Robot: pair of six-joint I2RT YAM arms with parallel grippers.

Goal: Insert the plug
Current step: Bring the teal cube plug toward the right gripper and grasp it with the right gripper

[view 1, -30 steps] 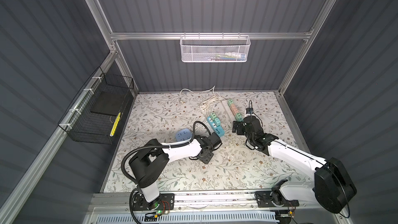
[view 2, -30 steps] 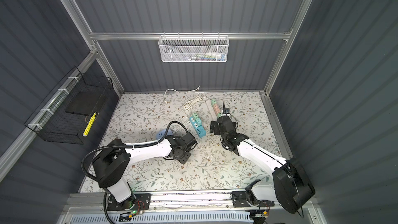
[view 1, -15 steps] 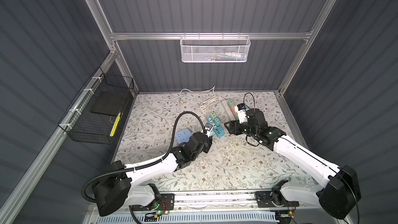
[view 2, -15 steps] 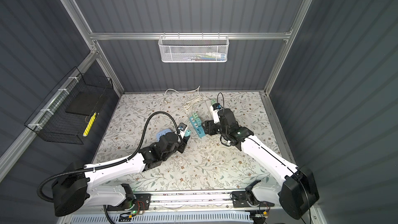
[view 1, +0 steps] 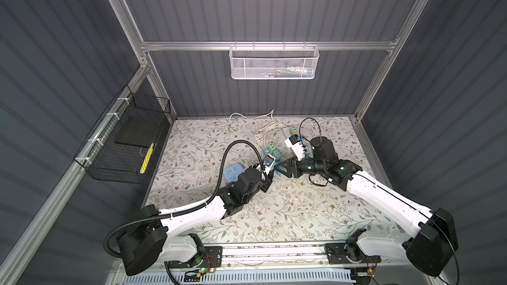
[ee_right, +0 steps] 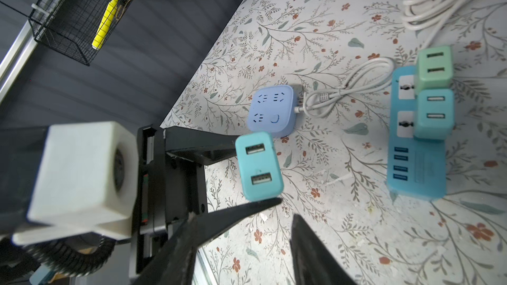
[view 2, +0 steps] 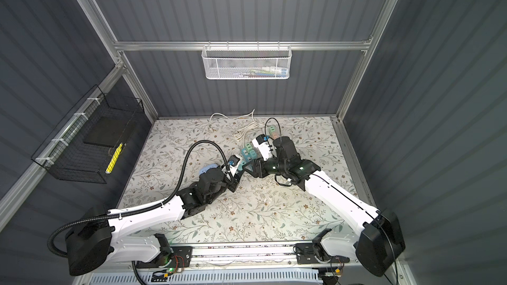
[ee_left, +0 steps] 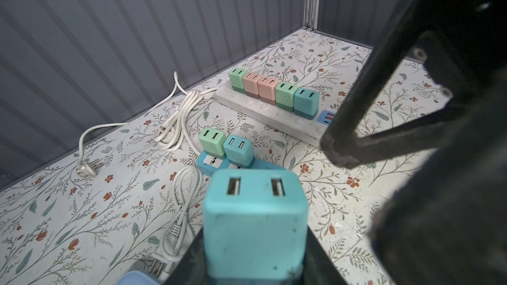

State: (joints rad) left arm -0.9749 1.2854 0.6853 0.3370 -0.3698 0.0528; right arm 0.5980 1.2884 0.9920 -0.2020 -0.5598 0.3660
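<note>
The plug (ee_left: 255,215) is a teal cube with two USB slots, and it shows again in the right wrist view (ee_right: 259,167). My left gripper (ee_right: 258,176) is shut on it and holds it above the mat near the middle. My right gripper (ee_right: 243,214) hovers close beside it, jaws apart with nothing between them; its dark fingers (ee_left: 337,152) show right of the plug. A blue power strip (ee_right: 417,165) carries a green and a teal plug. A pale blue socket block (ee_right: 271,111) lies bare. A white strip (ee_left: 274,116) holds a row of several plugs.
White cables (view 1: 264,130) lie coiled at the back of the flowered mat (view 1: 301,209). A black wire basket (view 1: 123,143) hangs on the left wall and a white mesh basket (view 1: 274,61) on the back wall. The two arms nearly meet at mid-table.
My left arm has stretched forward and lifted the plug off the mat. My right gripper has swung left toward it and its jaws have narrowed.
</note>
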